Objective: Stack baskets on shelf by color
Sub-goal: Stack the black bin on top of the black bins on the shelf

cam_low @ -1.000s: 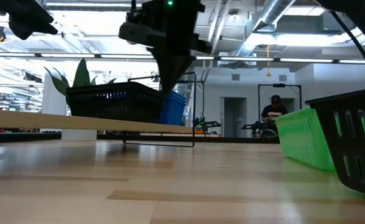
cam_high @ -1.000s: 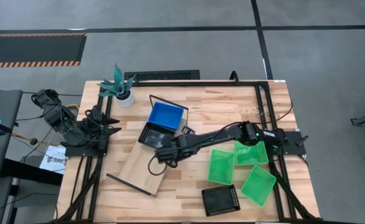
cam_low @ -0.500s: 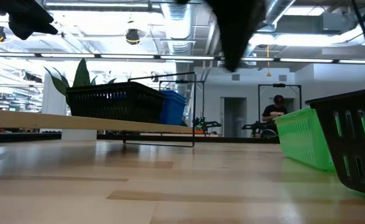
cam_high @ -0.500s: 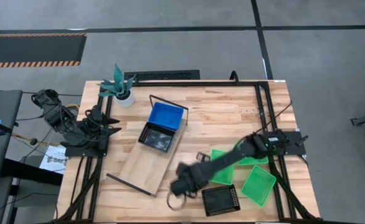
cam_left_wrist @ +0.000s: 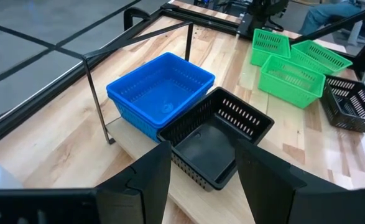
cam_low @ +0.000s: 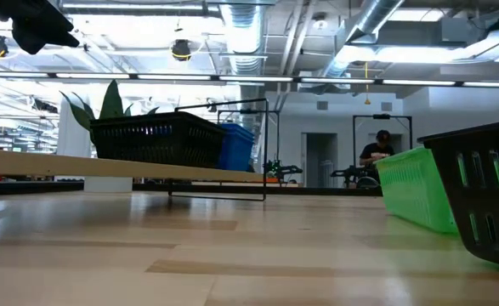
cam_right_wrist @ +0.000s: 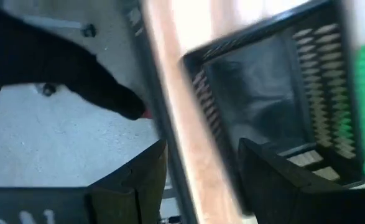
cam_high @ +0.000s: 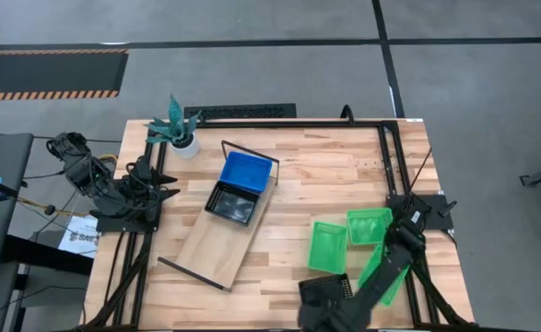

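Observation:
The shelf [cam_high: 217, 242] lies slantwise on the table. On its far end a blue basket [cam_high: 248, 171] and a black basket [cam_high: 231, 203] rest side by side on their bottoms. Three green baskets [cam_high: 328, 246] [cam_high: 369, 225] [cam_high: 387, 273] sit on the table at the right. A second black basket [cam_high: 325, 290] stands by the near edge. My right gripper [cam_high: 311, 319] hovers open at that near edge, beside this black basket [cam_right_wrist: 275, 106]. My left gripper [cam_left_wrist: 201, 149] waits open at the table's left side, facing the shelf's baskets.
A potted plant [cam_high: 180, 129] stands at the far left corner. A black frame [cam_high: 390, 157] runs along the table's right and far sides. In the low view the near black basket [cam_low: 487, 200] and a green basket [cam_low: 415, 187] fill the right, and a person [cam_low: 377, 153] sits far behind.
My right gripper has left the black basket on the shelf and swung fast toward the table's near edge and to the right. It now stands by the black basket at the front. The baskets on the shelf have stayed in place.

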### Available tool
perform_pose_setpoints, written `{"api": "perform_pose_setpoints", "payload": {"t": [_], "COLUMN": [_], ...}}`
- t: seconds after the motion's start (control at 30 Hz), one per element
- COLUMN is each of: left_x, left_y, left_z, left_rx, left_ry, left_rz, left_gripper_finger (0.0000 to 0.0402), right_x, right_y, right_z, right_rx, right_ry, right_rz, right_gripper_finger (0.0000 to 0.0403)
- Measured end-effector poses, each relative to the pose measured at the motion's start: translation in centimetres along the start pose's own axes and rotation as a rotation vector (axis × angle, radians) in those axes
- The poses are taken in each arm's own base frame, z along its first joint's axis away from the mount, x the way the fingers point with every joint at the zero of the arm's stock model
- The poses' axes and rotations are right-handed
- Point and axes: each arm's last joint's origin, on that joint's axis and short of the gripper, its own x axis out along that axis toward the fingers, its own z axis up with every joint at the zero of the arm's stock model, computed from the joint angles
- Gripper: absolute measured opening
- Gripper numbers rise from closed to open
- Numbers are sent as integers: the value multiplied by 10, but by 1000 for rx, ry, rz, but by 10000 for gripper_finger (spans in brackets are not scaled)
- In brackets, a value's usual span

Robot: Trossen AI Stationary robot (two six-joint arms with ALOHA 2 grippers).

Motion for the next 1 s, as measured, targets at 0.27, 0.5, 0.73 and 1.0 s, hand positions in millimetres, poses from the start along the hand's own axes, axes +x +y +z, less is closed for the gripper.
{"api": "perform_pose_setpoints", "payload": {"t": [0.27,0.5,0.73,1.0], "left_x": [0,0,0,0], "left_y": [0,0,0,0], "left_z": [0,0,0,0], "left_rx": [-18,-19,-18,-15], "left_ry": [0,0,1,0], "left_rz": [0,-1,-1,-1], "left_gripper_finger": [169,169,169,169], "right_x": [20,49,56,37], "right_y": [14,8,7,10], "right_z": [-19,-12,-8,-6], "right_rx": [11,-31,-21,-16], "right_ry": [-4,5,5,-50], "right_rz": [0,-34,-30,17], "right_gripper_finger": [207,204,202,188]}}
